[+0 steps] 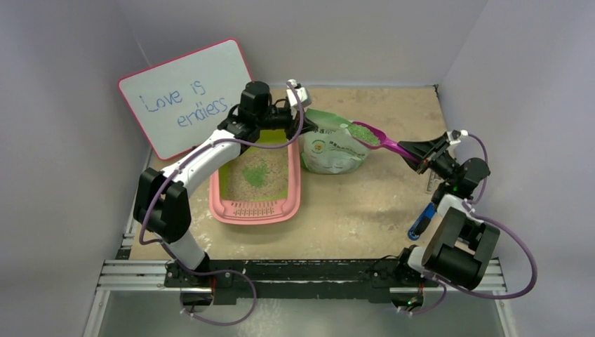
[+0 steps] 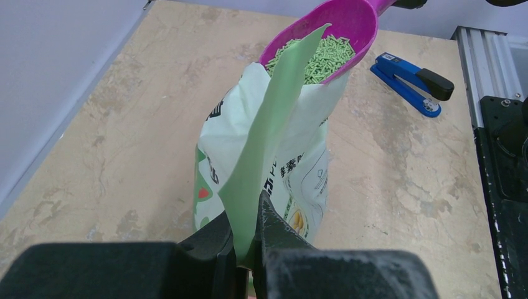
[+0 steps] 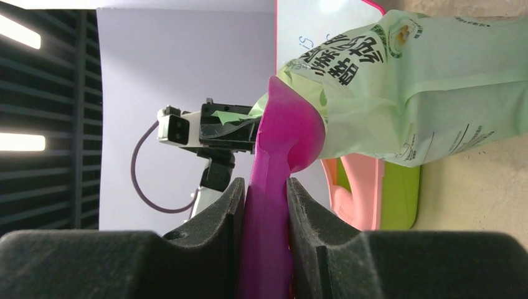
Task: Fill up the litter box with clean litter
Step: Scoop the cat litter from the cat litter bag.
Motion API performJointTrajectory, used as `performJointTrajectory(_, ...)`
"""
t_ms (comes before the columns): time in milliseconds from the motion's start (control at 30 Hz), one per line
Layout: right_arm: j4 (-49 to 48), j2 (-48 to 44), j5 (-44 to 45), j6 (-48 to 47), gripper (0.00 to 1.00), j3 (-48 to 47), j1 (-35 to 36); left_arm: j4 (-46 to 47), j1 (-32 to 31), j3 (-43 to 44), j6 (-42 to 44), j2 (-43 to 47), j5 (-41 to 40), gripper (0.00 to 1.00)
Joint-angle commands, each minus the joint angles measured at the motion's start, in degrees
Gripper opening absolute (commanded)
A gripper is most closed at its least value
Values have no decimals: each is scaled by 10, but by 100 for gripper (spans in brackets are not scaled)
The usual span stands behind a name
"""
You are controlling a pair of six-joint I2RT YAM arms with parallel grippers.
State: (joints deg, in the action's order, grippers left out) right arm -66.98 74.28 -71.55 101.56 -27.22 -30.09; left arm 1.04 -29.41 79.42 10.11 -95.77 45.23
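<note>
Left fingers (image 2: 248,249) are clenched on the torn top flap of the pale green bag (image 2: 292,180), drawing it up and back. I judge this is meant to hold the mouth open and the bag upright. The right fingers (image 3: 266,193) grasp the flat handle of the magenta scoop (image 3: 287,134). Its bowl sits roughly level at the bag's mouth and is heaped with the clean litter (image 2: 320,56). Whether the bowl touches the bag's rim I cannot tell.

From above, the litter box (image 1: 256,210) lies left of centre, just beside the bag, with its grille lip toward the bottom of the frame. Its floor shows beige granules with a small green patch (image 1: 256,172) in the middle, so the filling looks barely begun.

The load has to travel leftward across the frame. The raised flap and the left arm's wrist stand between scoop and box, and that wrist hangs over the box's upper end. The lower half of the box, nearer the grille, is the open target, and a tilted bowl would spill over the bag or the counter (image 1: 365,210). A blue stapler (image 1: 421,221) lies at lower right, well apart.
</note>
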Motion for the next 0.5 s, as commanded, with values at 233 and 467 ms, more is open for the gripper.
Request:
performJointTrajectory(233,103,-73,-13,-41,0,-34,-44,7,-2,53,14,7,7,0)
performJointTrajectory(467,125,-119,-16,-29,0,-32,-45,5,-2,53,9,10,-21,0)
